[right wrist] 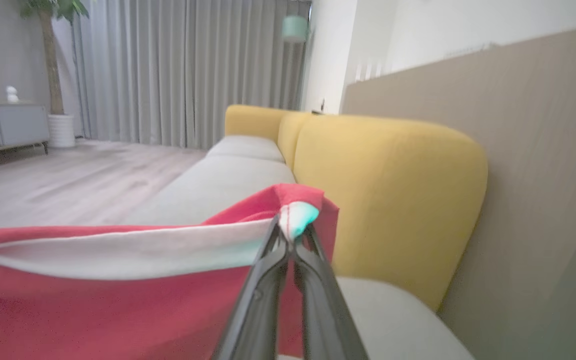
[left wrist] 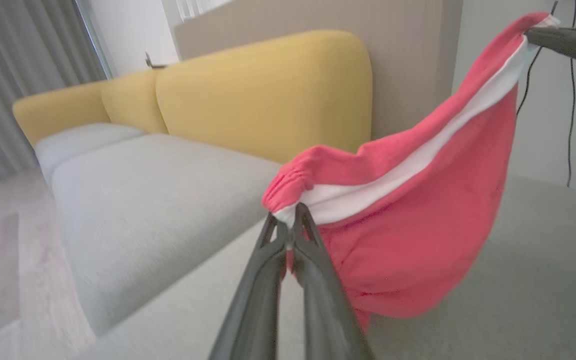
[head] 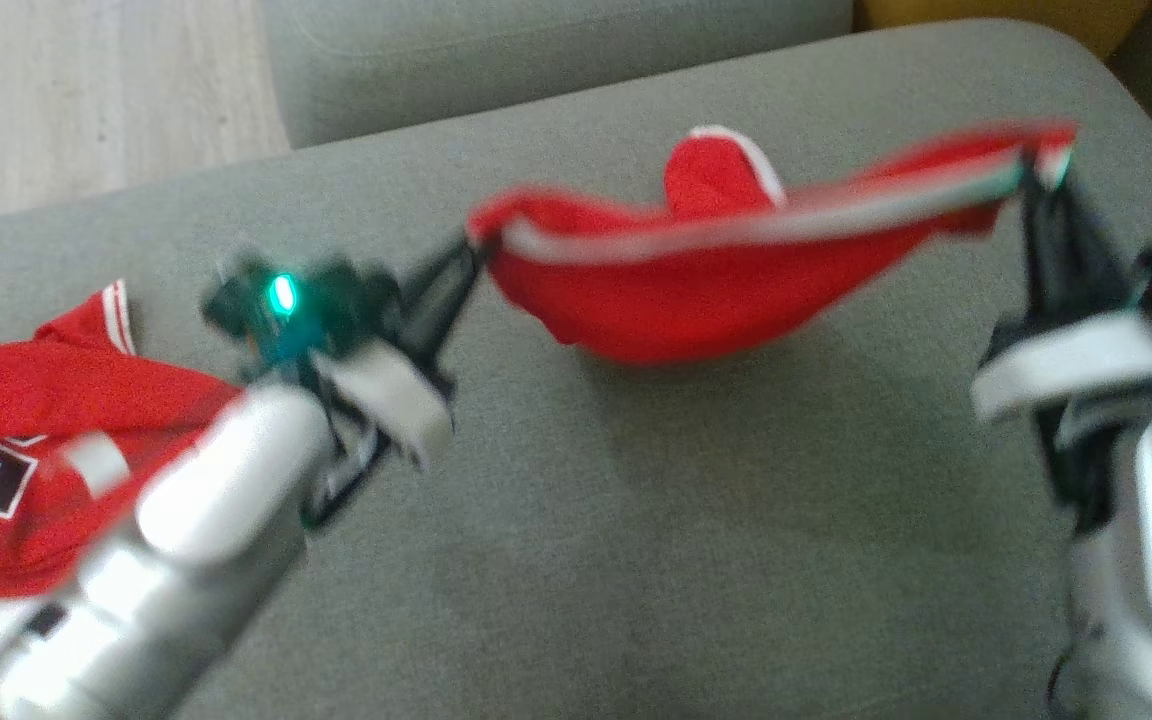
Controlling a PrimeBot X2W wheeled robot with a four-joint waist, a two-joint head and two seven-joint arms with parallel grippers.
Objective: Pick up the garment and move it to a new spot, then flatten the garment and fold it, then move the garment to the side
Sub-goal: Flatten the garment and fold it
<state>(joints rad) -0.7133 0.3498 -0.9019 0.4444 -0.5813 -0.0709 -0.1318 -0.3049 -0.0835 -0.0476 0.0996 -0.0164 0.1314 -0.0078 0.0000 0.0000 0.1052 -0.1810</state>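
Red garment point(head: 696, 290) (white-trimmed) aloft, sagging

We find ourselves in a home, in what looks like a living room. A long sofa point(right wrist: 248, 172) has grey seat cushions point(head: 636, 520) and yellow back cushions point(right wrist: 388, 200). Floor-length grey curtains point(right wrist: 178, 75) hang behind a potted tree point(right wrist: 49, 65) beside a low cabinet point(right wrist: 20, 122), and pale wood flooring point(right wrist: 68, 185) runs across to them.

Head camera downward; wrist cameras close on shared garment point(head: 696, 290)
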